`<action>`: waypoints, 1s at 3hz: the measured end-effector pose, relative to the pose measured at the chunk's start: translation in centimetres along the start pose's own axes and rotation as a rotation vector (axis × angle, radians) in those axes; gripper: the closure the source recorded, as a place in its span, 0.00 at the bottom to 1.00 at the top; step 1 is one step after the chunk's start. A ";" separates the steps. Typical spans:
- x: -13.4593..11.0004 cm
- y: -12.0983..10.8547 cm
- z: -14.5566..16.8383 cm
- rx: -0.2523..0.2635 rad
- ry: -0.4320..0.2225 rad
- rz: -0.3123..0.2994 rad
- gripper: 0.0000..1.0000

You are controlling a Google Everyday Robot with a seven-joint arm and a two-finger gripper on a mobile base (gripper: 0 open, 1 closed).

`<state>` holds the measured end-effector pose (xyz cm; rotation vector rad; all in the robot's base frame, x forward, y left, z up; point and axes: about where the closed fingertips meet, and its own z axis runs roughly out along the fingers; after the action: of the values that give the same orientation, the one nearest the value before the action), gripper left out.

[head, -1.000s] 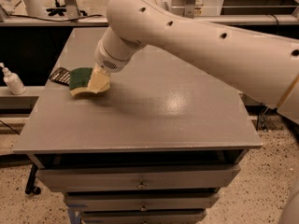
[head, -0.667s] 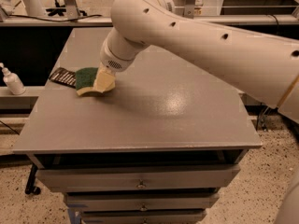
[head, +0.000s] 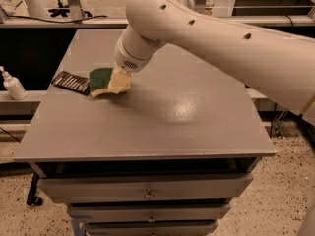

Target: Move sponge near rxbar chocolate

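Observation:
The sponge [head: 100,79], dark green on top with a pale yellow underside, is at the left part of the grey table [head: 162,127], its right end curled up. My gripper [head: 119,82] is at that right end and shut on it, with the arm reaching in from the upper right. The rxbar chocolate [head: 71,81], a flat dark bar with pale stripes, lies on the table just left of the sponge, almost touching it, near the table's left edge.
A white pump bottle [head: 13,85] stands on a lower shelf off the table's left side. Drawers [head: 147,188] run under the table's front edge. Benches and a chair base stand behind the table.
The gripper and the sponge have shifted slightly to the right and farther back together. The rxbar chocolate has not moved.

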<state>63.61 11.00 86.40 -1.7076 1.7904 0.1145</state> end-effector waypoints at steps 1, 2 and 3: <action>0.4 -0.2 -0.4 0.000 0.005 -0.003 0.82; 0.3 0.3 -0.1 -0.015 0.007 -0.004 0.59; 0.2 0.8 0.3 -0.029 0.008 -0.003 0.36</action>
<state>63.06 11.14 85.78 -1.7329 1.8005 0.1329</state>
